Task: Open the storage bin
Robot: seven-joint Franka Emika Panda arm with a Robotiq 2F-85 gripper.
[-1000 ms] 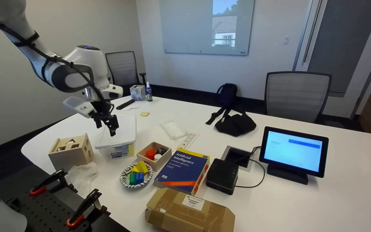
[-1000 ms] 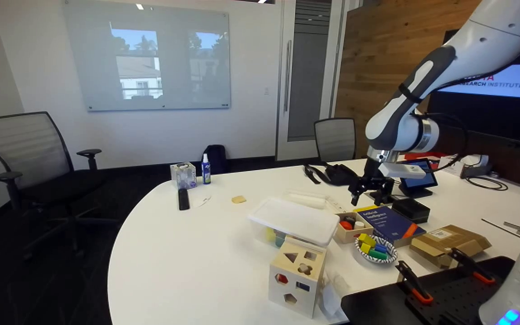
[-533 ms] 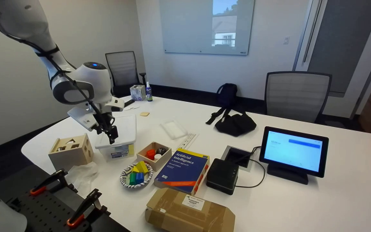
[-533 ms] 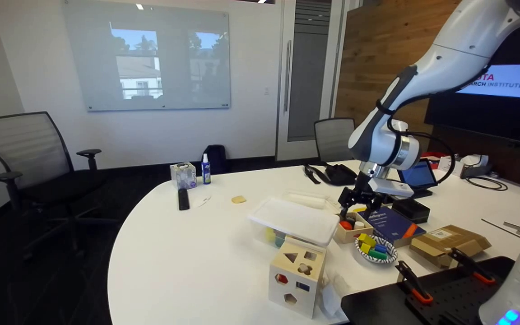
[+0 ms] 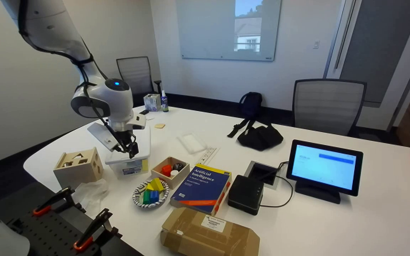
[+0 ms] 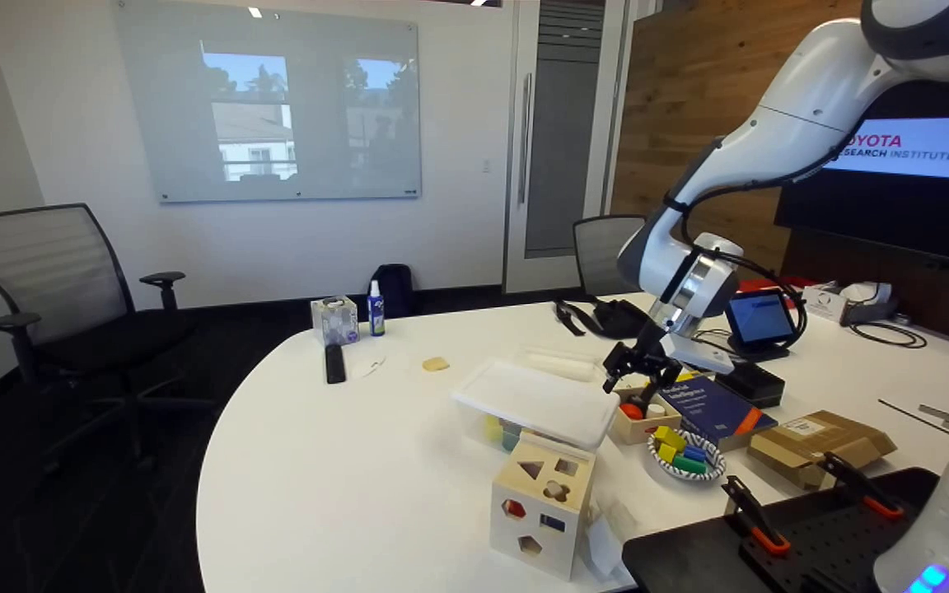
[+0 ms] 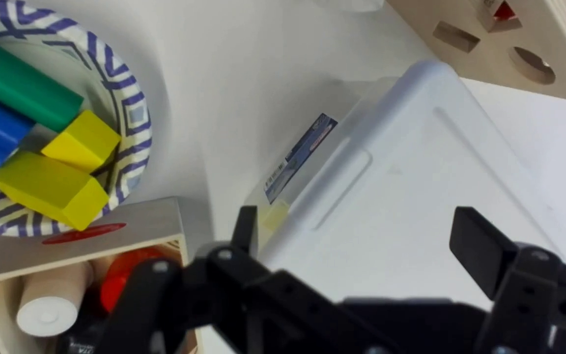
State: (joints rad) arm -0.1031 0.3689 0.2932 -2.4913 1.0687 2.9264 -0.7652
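Note:
The storage bin is a translucent whitish box with a flat white lid. The lid lies on it in both exterior views (image 5: 143, 144) (image 6: 536, 402), and the lid also fills much of the wrist view (image 7: 401, 206). Labels and yellow contents show through its side (image 5: 133, 167). My gripper (image 6: 629, 389) is open and tilted, near the lid's end beside the small wooden tray. In the wrist view the gripper (image 7: 356, 227) has its fingers wide apart, one past the lid's edge and one over the lid. Nothing is between them. I cannot tell whether a finger touches the lid.
The wooden box with holes (image 6: 540, 502) stands against the bin's side. A small wooden tray (image 5: 158, 175) with a red item and a patterned bowl (image 5: 135, 202) of coloured blocks stand close by. A blue book (image 5: 201, 186) and a cardboard box (image 5: 208, 231) lie beyond.
My gripper has come down and tilted. It has moved left towards the bin in an exterior view, and right and down over the lid's end in an exterior view. The bin has not moved.

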